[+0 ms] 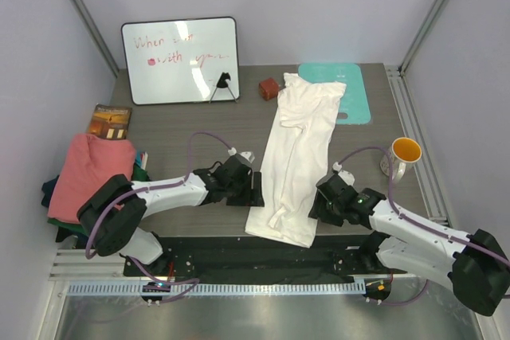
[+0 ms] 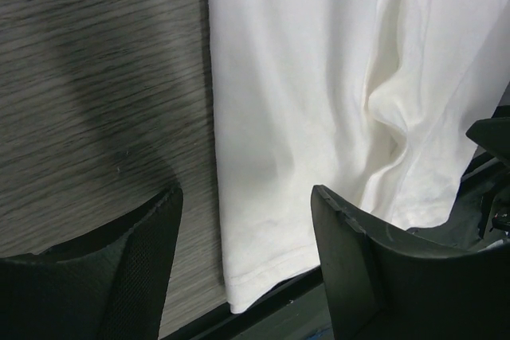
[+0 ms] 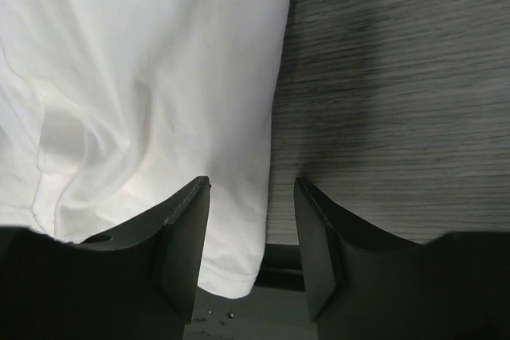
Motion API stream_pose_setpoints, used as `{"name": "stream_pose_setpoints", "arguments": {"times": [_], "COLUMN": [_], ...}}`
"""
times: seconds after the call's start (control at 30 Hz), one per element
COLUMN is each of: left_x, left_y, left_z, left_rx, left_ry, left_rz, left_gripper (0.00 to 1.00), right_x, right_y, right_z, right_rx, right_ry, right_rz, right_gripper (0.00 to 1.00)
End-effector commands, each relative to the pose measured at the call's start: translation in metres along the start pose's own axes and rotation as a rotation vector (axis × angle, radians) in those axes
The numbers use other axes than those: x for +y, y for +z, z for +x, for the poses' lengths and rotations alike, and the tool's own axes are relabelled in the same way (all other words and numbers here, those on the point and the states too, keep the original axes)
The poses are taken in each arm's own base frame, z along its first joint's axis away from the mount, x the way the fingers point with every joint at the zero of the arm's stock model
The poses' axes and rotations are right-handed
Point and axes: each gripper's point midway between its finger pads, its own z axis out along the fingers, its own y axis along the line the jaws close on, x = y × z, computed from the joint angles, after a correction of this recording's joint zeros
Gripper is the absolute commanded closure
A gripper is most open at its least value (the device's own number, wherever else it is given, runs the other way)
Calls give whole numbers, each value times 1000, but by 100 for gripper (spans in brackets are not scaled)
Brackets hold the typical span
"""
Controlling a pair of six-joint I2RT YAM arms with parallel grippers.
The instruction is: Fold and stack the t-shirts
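Both open, the left gripper (image 1: 255,187) and right gripper (image 1: 317,201) sit at opposite edges of the white t-shirt (image 1: 299,145).

The large plain white cloth t-shirt (image 1: 296,153) lies flat on the grey wood-grain surface (image 1: 183,129), folded lengthwise into a long narrow strip. It runs from the far right-centre toward the near edge, where its hem hangs slightly over. Soft creases cross its near part. At the far left a salmon-pink cloth t-shirt (image 1: 88,169) lies folded on top of a stack, with a dark green one (image 1: 65,228) and a navy one (image 1: 49,190) showing beneath it.
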Motion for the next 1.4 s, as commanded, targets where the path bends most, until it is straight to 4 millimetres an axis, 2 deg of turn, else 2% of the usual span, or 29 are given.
{"name": "stream_pose_setpoints", "arguments": {"times": [0.0, 0.17, 0.37, 0.5, 0.6, 0.77, 0.93, 1.03, 1.07, 1.1, 1.13, 1.2, 1.23, 1.3, 1.37], "left_x": [6, 5, 5, 16, 23, 27, 30, 30, 30, 30, 29, 29, 29, 30, 35], "left_y": [6, 9, 5, 2, 3, 15, 26, 29, 28, 27, 26, 22, 20, 15, 10], "left_z": [12, 14, 16, 22, 28, 43, 53, 56, 56, 56, 55, 51, 50, 47, 44], "left_rx": [42, 58, 58, 74, 83, 143, 177, 191, 190, 191, 187, 173, 167, 161, 156], "left_ry": [-2, 3, 0, -8, -15, -28, -52, -58, -59, -59, -58, -57, -54, -43, -32], "left_rz": [-6, 2, 4, -43, -60, -51, -43, -42, -41, -40, -38, -46, -52, -69, -103], "left_gripper": [33, 34, 34, 34, 33, 36, 44, 52, 61, 64, 67, 73, 76, 88, 100], "right_x": [-12, -10, -4, 0, 1, 12, 9, 6, 4, 4, 5, 8, 8, 13, 12], "right_y": [3, 4, 10, 16, 19, 23, 27, 31, 33, 33, 33, 32, 32, 28, 25], "right_z": [3, 8, 30, 50, 58, 69, 70, 73, 74, 74, 73, 71, 70, 65, 60], "right_rx": [-54, -34, 27, 64, 75, 78, 71, 72, 74, 74, 72, 66, 60, 44, 24], "right_ry": [39, 34, 11, -32, -44, -54, -69, -71, -73, -75, -78, -82, -85, -84, -95], "right_rz": [56, 63, 87, 102, 115, 72, 77, 79, 88, 89, 90, 85, 88, 72, 80], "right_gripper": [47, 46, 46, 46, 46, 46, 52, 55, 57, 60, 69, 78, 85, 96, 99]}}
